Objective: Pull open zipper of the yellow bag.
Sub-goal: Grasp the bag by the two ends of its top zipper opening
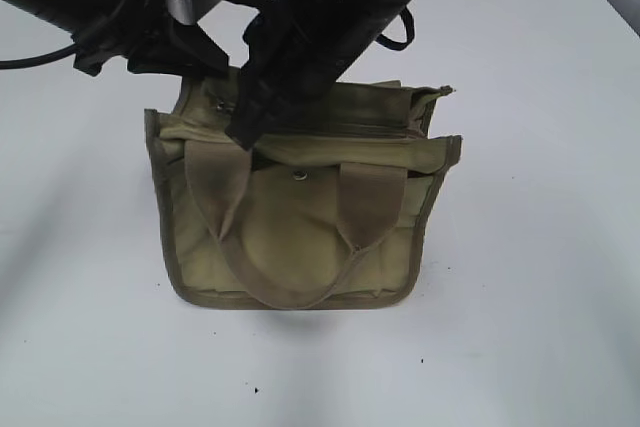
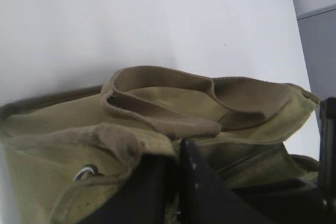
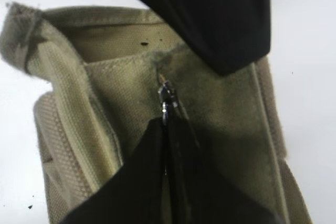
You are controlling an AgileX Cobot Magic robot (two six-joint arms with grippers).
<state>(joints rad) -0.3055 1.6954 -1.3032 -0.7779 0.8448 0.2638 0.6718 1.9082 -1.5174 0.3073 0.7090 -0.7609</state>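
**Both claws on the bag, right claw closed at the zipper pull**

The small boxy olive-yellow canvas bag (image 1: pixel 300 217) stands upright on the plain white worktop (image 1: pixel 540 277), and is the landmark for every position below.

Front face of the bag: two ends of a wide webbing handle (image 1: pixel 270 247) hang down in a loop. A small round metal snap (image 1: pixel 300 176) sits between them, near the top edge. Darker olive binding runs along the bag's side and bottom edges.

Zipper: the long straight zipper with khaki tape (image 1: pixel 375 130) runs along the top of the bag. In the exterior view its left part is hidden under the right arm. In the right wrist view the small shiny silver pull tab (image 3: pixel 166 99) lies on the top panel, near one end of the bag.

Right claw (image 3: pixel 167 124): reaches down onto the top of the bag, left of its middle. The two dark fingers are pressed together with no gap, their tips at the pull tab. The tab's lower end disappears between them, so the claw is closed on it.

Left claw (image 2: pixel 176 182): at the bag's rear left top corner. Its dark fingers (image 2: pixel 202 187) are nearly together, with canvas of the bag's top edge bunched between and around them, so the claw is pinching the fabric. A second webbing handle (image 2: pixel 163 103) lies flat on the bag just beyond the fingers.
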